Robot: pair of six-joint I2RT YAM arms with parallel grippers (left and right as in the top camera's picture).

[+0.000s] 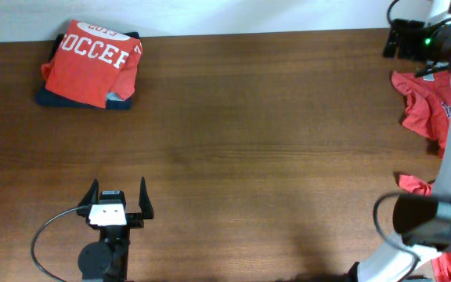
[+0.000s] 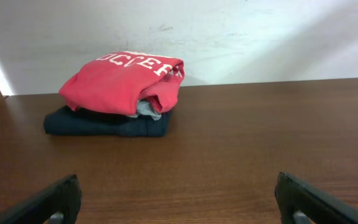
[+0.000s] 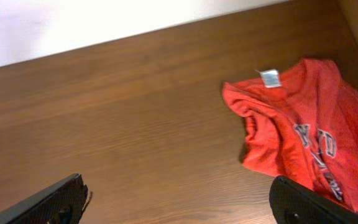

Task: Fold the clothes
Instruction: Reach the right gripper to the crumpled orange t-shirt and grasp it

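Clothes in two spots on the brown bench (image 1: pixel 249 157). Folded orange-red T-shirt (image 2: pixel 123 81), white "SOCCER" lettering up, well ahead of the left jaws and a little to their left; sits on a folded navy garment (image 2: pixel 104 123), with a sliver of pale blue-grey cloth (image 2: pixel 146 109) showing between the two. Left jaws spread wide, empty, over bare wood, touching nothing. Crumpled orange-red T-shirt (image 3: pixel 303 130) ahead of the right jaws, toward the finger on the right side of the wrist view; lies loose and wrinkled, white neck tag (image 3: pixel 269 78) at the collar, navy-and-white letters partly visible. Right jaws likewise released, wide apart, gripping nothing, clear of the fabric. More red cloth (image 1: pixel 415 185) beside the right arm in the overhead view, too hidden to tell whether part of the same shirt.
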